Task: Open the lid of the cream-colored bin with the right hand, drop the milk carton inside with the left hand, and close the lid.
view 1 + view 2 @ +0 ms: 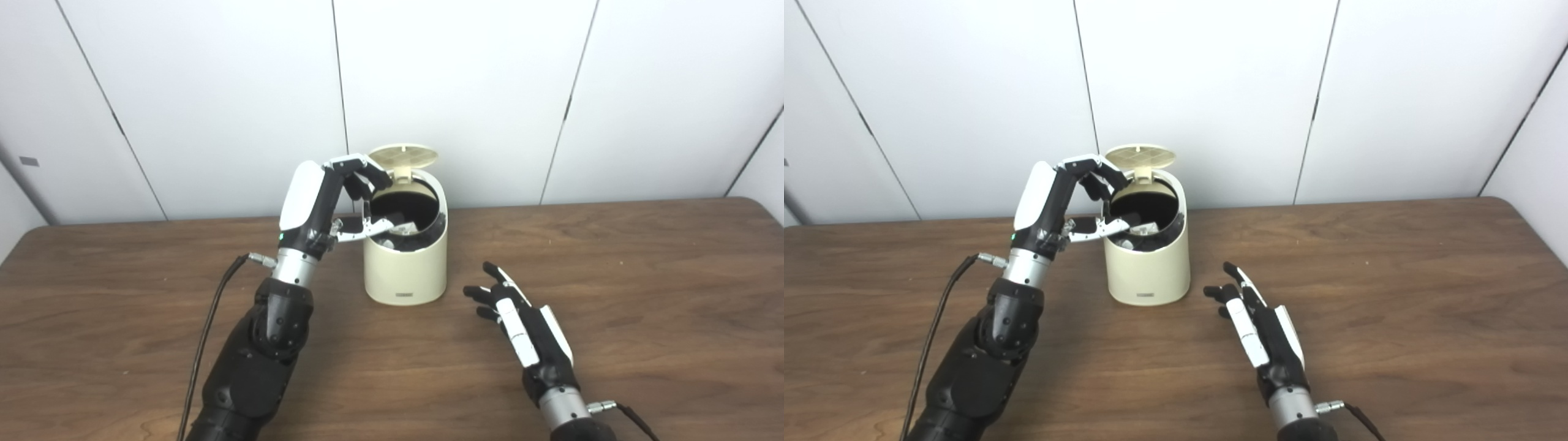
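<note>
counter (pixel 643 294): dark wood grain | cream bin (pixel 405 269) standing on it, rear centre, lid (pixel 403 156) up | black cable (pixel 208 331) trailing left

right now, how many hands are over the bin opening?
1. The left hand is raised at the rim of the open bin, fingers curled over the opening. The right hand hovers open above the table, right of the bin.

My workplace a plain test room or lab, bare white wall panels (pixel 459 92) with dark seams behind, a brown wood-grain worktop (pixel 643 294) in front of me, my cabled black arm (pixel 257 361) reaching over it, little else around
</note>
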